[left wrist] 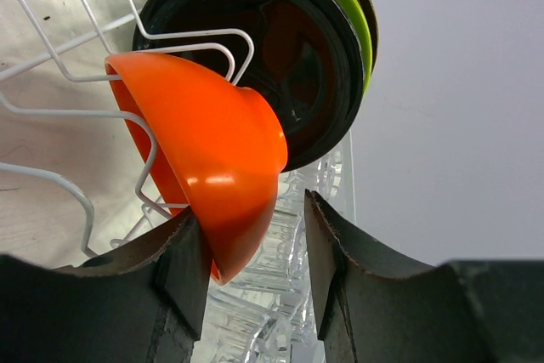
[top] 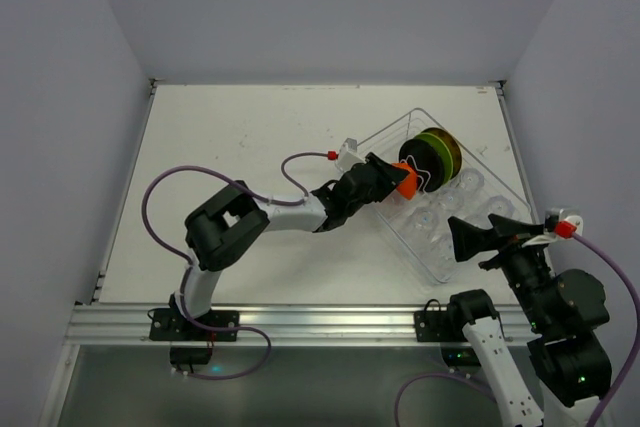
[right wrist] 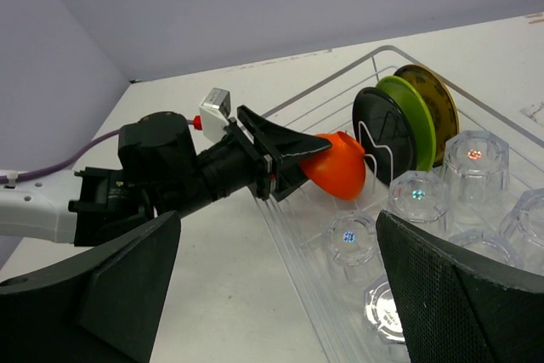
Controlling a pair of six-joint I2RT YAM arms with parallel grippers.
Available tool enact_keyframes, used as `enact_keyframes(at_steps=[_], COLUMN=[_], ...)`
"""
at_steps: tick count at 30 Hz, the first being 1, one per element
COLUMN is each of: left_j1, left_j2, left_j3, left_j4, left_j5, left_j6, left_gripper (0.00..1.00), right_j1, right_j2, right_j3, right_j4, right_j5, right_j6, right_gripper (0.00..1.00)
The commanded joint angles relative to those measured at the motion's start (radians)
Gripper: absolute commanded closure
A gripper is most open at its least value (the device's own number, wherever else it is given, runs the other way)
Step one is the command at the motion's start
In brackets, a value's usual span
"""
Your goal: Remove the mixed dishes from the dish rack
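Two grippers to log. Your left gripper reaches right into the large clear rectangular plastic dish rack, which sits on the right side of the white surface. Its jaws stand partly open, straddling the lower rim of the small orange bowl. One finger touches the bowl's wall and the other stands just apart, so no firm hold shows.

The bowl is tilted on edge in the thin white wire holder, just beside the black round plate. Next in the row, upright on edge toward the rack's far end, are the lime-green plate and then the olive-yellow patterned plate.

Small clear plastic cups stand in the rack, near and right of the plates.

Your right gripper hangs over the rack's near edge, jaws spread wide, nothing between them.
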Motion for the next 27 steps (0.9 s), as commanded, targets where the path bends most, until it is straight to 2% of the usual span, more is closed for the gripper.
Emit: enact_keyframes(at_steps=[1, 5, 9, 17, 20, 25, 27], left_j1=[0.001, 0.001, 0.001, 0.001, -0.001, -0.002, -0.005], left_j2=[-0.023, -0.007, -0.004, -0.021, -0.03, -0.055, -0.062], left_j3=[0.022, 0.025, 0.025, 0.028, 0.019, 0.013, 0.014], left_j4=[0.128, 0.14, 0.163, 0.195, 0.226, 0.276, 0.292], left_j5=[-0.047, -0.039, -0.032, -0.022, -0.016, -0.012, -0.01], left_j6=[0.014, 0.006, 0.01, 0.037, 0.04, 0.072, 0.084], left_gripper=[0.53, 0.58, 0.71, 0.82, 0.92, 1.0, 1.0], right_j1=[0.003, 0.001, 0.001, 0.001, 0.003, 0.001, 0.001], right_j2=[0.021, 0.016, 0.013, 0.007, 0.001, -0.003, -0.003], right_j3=[0.012, 0.012, 0.009, 0.009, 0.013, 0.017, 0.015], right_j4=[0.037, 0.033, 0.03, 0.043, 0.049, 0.048, 0.046], right_j5=[-0.014, -0.01, -0.007, -0.023, -0.023, -0.025, -0.039], right_j6=[-0.02, -0.021, -0.02, -0.015, -0.017, -0.017, -0.017], right_gripper=[0.01, 0.01, 0.01, 0.01, 0.01, 0.01, 0.01])
